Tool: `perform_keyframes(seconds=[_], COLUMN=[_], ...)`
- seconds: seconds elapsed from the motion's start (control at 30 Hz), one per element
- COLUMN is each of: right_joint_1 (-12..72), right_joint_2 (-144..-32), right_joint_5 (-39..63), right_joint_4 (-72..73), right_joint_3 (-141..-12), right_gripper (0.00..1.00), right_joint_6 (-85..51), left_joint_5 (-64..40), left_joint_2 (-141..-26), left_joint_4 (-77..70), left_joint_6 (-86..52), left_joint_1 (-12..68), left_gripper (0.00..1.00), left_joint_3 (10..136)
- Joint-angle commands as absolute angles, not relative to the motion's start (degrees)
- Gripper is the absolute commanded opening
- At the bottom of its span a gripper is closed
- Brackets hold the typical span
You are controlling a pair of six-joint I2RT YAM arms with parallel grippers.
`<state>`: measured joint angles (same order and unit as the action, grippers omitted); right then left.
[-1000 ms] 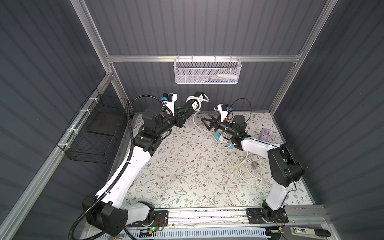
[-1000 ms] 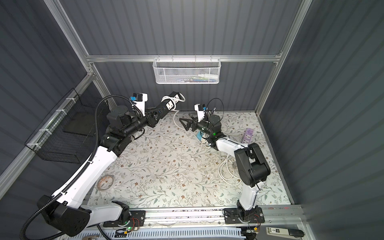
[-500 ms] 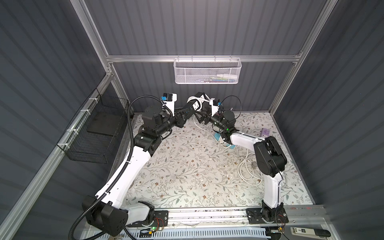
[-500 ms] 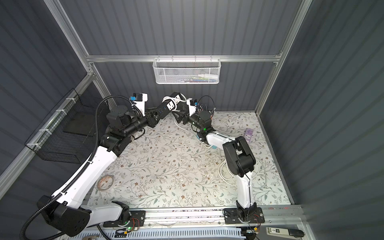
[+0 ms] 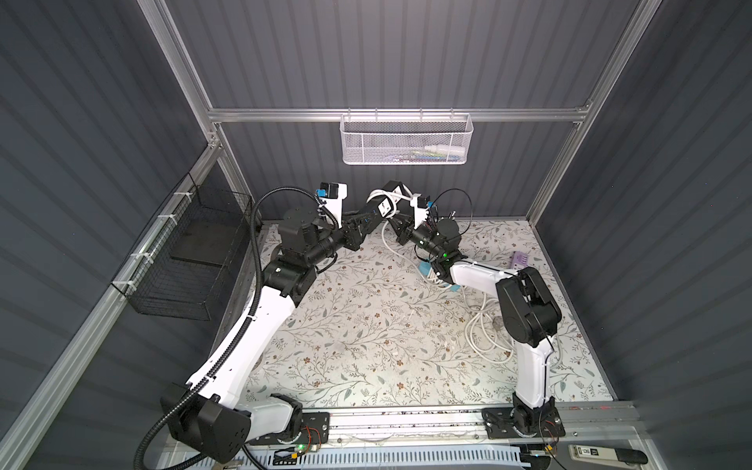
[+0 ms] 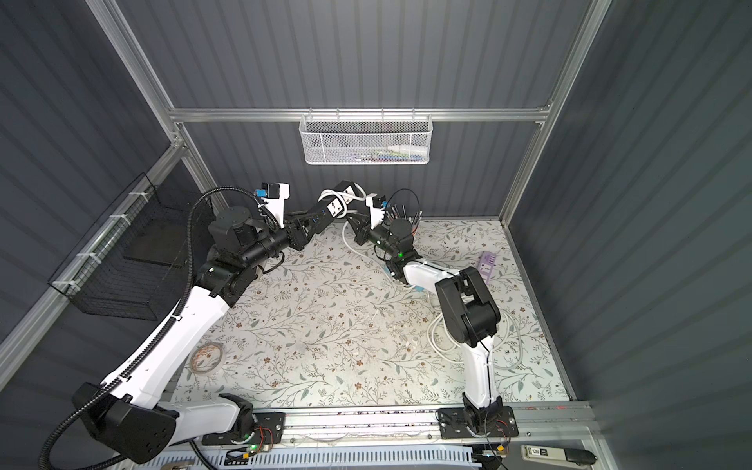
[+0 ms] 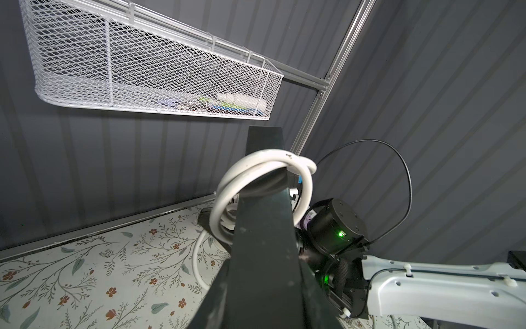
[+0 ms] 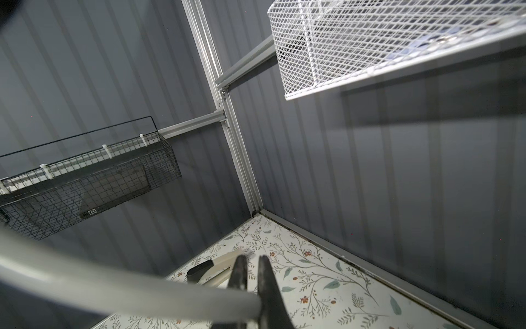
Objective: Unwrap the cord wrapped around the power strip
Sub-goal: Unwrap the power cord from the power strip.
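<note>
Power strip [image 5: 384, 207] hangs raised near the back wall [image 5: 285, 162], clamped in the left tool [image 5: 368, 217], with open table [image 5: 366, 325] below. Right tool [image 8: 252, 262], spread wide and farther off a second ago, now sits beside it, closed, apparently pinching the white cord [image 7: 264, 158].

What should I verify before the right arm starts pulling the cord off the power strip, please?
1. Power strip clamped in left gripper, lifted off the table: ok.
2. Right gripper shut: ok.
3. Cord truly pinched between its jaws: cannot tell; it meets them in the right wrist view.
4. Cord unwrapped: not ok, loops circle the power strip.
5. White mesh basket clear of both arms: ok.
</note>
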<state>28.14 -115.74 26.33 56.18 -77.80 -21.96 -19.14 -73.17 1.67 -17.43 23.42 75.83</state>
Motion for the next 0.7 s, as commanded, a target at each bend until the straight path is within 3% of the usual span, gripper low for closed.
perform_keyframes(seconds=[0.0,0.27,0.67], right_joint_1=[26.92,22.09,14.31], right_joint_2=[-111.11,-106.27,-102.23], right_joint_5=[25.98,29.84,36.18], right_joint_4=[56.95,44.76,32.56], right_joint_3=[-75.1,-79.67,-90.48], right_gripper=[0.0,0.0,0.0], right_joint_6=[-23.04,-21.16,-21.18], left_joint_5=[-19.34,-22.88,-32.25], left_joint_2=[-72.99,-72.93,-75.3], left_joint_4=[-0.14,1.51,7.1], left_joint_6=[-17.19,-23.17,-20.26], left_joint_1=[23.03,23.37,28.64], left_gripper=[0.0,0.0,0.0], left_joint_3=[78.35,73.28,70.1])
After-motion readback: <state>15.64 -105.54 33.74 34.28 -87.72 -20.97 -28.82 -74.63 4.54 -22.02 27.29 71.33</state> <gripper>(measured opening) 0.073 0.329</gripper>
